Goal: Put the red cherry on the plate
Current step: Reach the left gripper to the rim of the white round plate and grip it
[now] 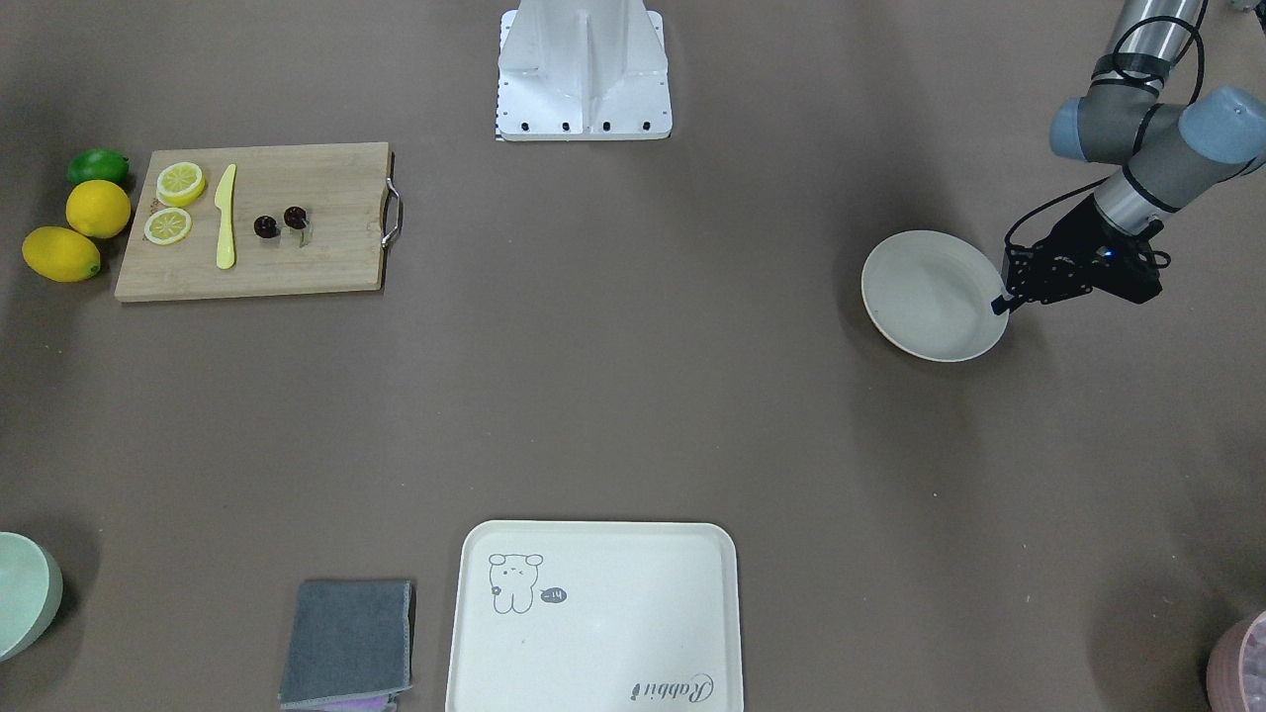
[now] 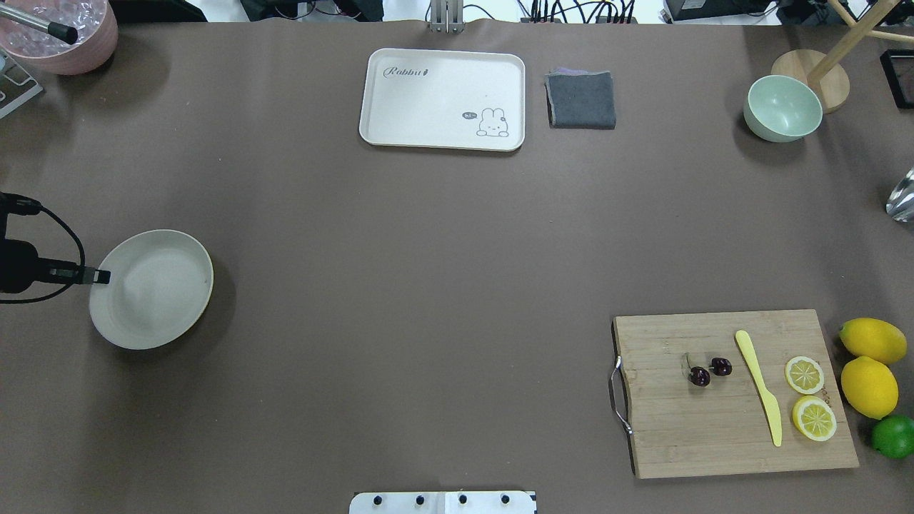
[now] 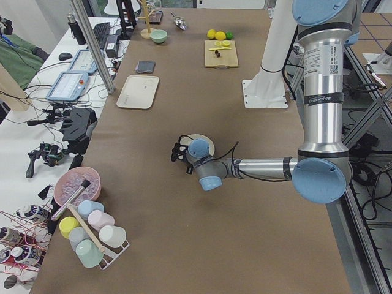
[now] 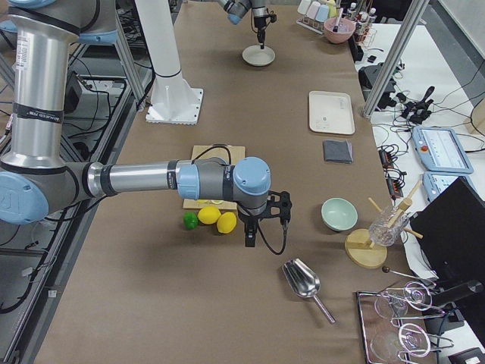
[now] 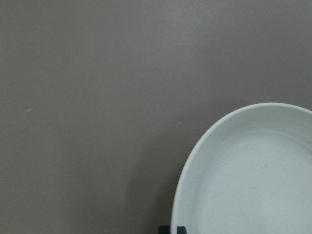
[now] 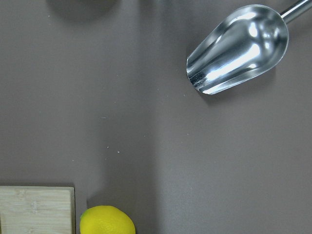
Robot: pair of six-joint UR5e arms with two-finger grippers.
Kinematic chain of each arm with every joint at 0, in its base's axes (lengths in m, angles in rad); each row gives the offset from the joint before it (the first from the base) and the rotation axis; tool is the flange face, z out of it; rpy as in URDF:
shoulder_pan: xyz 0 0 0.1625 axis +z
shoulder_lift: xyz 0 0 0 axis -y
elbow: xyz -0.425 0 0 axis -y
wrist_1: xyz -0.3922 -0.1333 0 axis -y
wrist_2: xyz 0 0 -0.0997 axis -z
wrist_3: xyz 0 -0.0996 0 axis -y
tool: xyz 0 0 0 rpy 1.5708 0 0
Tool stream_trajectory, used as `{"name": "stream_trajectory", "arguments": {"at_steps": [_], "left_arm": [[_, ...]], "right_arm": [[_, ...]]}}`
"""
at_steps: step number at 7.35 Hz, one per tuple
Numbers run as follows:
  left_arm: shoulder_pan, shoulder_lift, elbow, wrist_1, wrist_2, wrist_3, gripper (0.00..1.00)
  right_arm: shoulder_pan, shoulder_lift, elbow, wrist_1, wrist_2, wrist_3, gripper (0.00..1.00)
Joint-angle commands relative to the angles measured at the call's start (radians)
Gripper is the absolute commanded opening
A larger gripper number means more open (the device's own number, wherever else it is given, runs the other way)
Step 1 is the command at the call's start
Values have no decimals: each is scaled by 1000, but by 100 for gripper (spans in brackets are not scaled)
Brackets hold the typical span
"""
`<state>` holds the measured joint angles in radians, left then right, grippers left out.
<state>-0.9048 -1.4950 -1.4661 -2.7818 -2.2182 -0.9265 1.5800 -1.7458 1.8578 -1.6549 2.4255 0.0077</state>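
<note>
Exterior front-facing: the cherry (image 1: 280, 222) lies on the cutting board (image 1: 297, 267), near the knife (image 1: 226, 218) and well apart from the plate (image 1: 925, 297). The left gripper (image 1: 1001, 303) stands at the plate's rim with its jaws nearly closed. They pinch the rim.

Exterior right: the right gripper (image 4: 249, 241) hangs past the lemons (image 4: 226, 222). Its jaws are open.

Right wrist-mounted: a scoop (image 6: 239, 46) shows, but not the cherry.

The right arm should probably centre over the cherry, open, and pinch at the stems, clear of the knife.

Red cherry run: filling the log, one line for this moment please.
red cherry: on cutting board | plate: empty | left gripper: at plate rim, pinching it | right gripper: near lemons, open
</note>
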Motion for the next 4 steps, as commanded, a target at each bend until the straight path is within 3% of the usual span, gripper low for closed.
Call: {"name": "stream_trajectory", "arguments": {"at_steps": [1, 2, 4], "left_arm": [[-87, -17, -3, 22, -113, 0, 0], [-151, -69, -5, 68, -205, -3, 0], [-164, -169, -31, 111, -216, -157, 0]], "right_arm": [[0, 0, 3, 0, 1, 0, 100], [0, 0, 3, 1, 1, 0, 100], [0, -1, 11, 3, -2, -12, 100]]}}
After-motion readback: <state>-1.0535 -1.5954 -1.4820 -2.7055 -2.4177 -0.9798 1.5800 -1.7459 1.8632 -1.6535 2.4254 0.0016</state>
